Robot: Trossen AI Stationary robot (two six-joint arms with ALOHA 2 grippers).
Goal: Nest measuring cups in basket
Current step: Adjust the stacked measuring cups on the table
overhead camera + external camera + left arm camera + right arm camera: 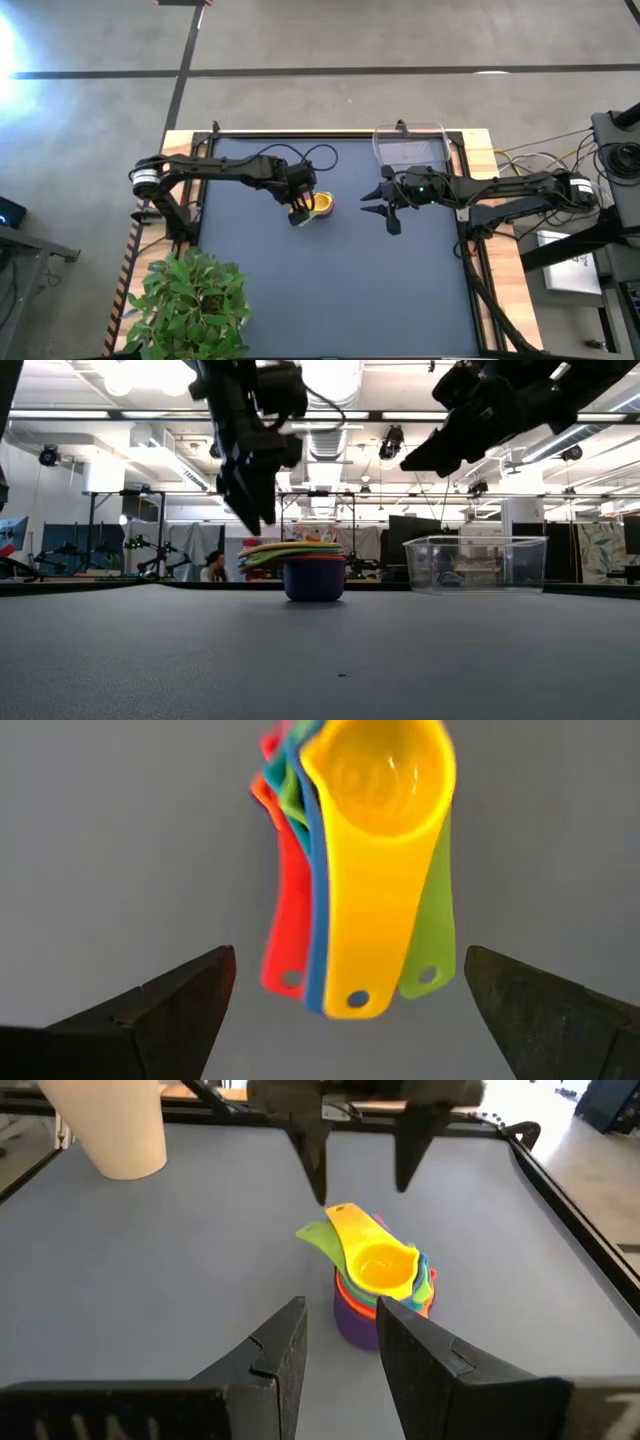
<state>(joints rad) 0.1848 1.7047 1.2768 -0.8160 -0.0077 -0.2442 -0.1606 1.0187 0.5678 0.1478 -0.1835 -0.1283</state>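
While the high view reduces the measuring cups (318, 206) to a yellow and purple spot near the middle of the dark bench (330, 290), a nested stack is revealed by the low view, with a purple cup (314, 580) at the bottom and flat handles fanned to one side. In the left wrist view a yellow cup (378, 830) is seen on top, with green, blue and red handles spread under it. The clear basket (410, 148) is set at the far edge of the bench, well apart from the stack and empty. The left gripper (299, 206) is held just above the handles, its jaws spread wide and holding nothing. The right gripper (378, 202) is raised between stack and basket, its jaws narrowly parted around nothing. A potted plant (190, 300) is placed at the bench's near left corner. A bare grey floor surrounds the bench; ceiling lights and equipment racks are shown behind.
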